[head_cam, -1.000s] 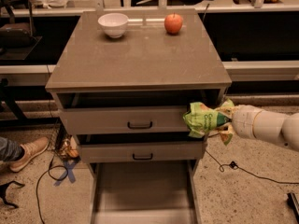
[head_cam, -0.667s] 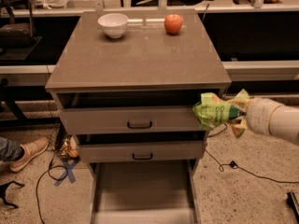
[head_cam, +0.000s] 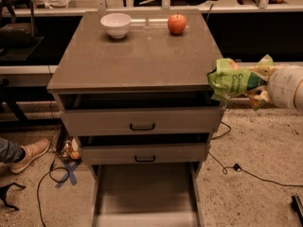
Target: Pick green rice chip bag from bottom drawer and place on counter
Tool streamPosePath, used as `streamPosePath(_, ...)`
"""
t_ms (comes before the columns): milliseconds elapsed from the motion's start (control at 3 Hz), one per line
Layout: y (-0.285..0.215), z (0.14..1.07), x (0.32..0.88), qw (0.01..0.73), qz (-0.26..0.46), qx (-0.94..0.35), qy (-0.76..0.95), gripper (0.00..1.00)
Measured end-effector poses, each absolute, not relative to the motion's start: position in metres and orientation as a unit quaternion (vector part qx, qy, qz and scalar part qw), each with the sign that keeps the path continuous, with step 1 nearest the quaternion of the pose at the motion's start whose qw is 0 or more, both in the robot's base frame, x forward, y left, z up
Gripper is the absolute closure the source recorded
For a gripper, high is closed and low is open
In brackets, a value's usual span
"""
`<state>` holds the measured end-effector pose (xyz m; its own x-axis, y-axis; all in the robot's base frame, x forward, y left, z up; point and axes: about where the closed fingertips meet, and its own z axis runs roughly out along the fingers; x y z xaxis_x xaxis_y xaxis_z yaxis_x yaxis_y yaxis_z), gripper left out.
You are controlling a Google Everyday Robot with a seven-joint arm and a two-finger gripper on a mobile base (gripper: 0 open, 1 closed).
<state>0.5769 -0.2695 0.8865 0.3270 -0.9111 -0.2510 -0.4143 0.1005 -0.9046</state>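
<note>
Arm (head_cam: 288,86): one, white, rounded wrist segment entering at the right edge of the frame, mid-height, roughly level.
Gripper (head_cam: 254,86): right of frame, pointing left, clamped on the green rice chip bag (head_cam: 227,79), largely hidden behind it.

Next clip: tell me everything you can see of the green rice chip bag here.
The green rice chip bag is a small, crumpled, light-green packet that looks like foil. It has a dark green patch with white letters, and yellow-orange areas toward its right end. The gripper on the white arm holds it in the air from the right. It hangs at the front right corner of the counter, about level with its edge. Whether it touches that edge cannot be told.
</note>
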Motion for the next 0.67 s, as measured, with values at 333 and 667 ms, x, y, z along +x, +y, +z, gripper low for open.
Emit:
streamPosePath(333, -0.262, 0.919, 0.615, 0.544, -0.244, -0.607, 0.525, 1.00)
streamPosePath(667, -0.234, 0.940, 0.668, 0.561, -0.229, -0.602, 0.520, 1.00)
